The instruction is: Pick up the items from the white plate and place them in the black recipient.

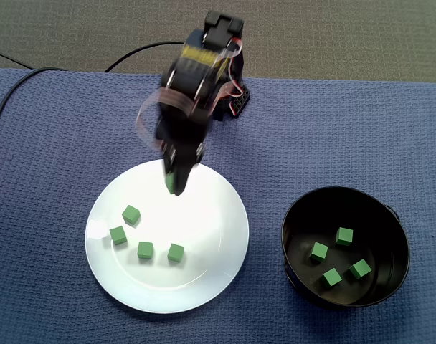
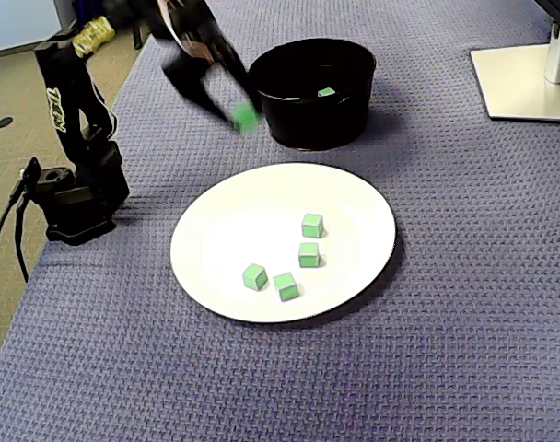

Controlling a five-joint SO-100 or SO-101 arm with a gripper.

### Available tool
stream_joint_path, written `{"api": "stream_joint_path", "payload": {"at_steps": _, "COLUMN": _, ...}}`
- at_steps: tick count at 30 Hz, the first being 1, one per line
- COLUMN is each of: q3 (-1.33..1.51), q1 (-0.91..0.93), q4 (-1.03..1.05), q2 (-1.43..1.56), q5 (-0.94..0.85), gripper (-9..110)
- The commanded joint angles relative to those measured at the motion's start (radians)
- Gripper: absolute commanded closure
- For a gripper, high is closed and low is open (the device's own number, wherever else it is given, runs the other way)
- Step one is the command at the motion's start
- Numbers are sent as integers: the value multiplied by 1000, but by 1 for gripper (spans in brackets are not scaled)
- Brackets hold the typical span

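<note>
Blue mat [image 1: 390, 129]: four cubes [image 1: 145, 250] on plate [image 1: 211, 215], four in bowl [image 1: 381, 215], one in jaws.

Motion-blurred gripper [image 2: 239, 112] and green cube [image 2: 246, 119]; arm [image 2: 192, 57] partly beyond the top edge.

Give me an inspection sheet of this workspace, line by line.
Surface: blue woven cloth, lying flat.
Job's things: white plate holds four green cubes; black bowl holds four more cubes.
Clutter: nothing seen.
Grippers: gripper, blurred, above the plate's far edge, appears to carry a fifth cube.
Cables: black cables run behind the arm's base.
Surroundings: grey carpet; white stand base.
</note>
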Motion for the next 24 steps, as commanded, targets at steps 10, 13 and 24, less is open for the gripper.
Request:
{"api": "stream_joint_path", "payload": {"at_steps": 10, "q3": -555, "q1": -701, "q4": -95, "q2": -344, "q5": 407, "gripper": 102}}
{"api": "stream_joint_path", "payload": {"at_steps": 13, "q3": -606, "q1": -788, "q4": -114, "q2": -569, "q5": 318, "gripper": 102}}
{"api": "stream_joint_path", "payload": {"at_steps": 24, "q3": -546, "q1": -859, "q4": -137, "q2": -776, "q5": 219, "gripper": 55}}
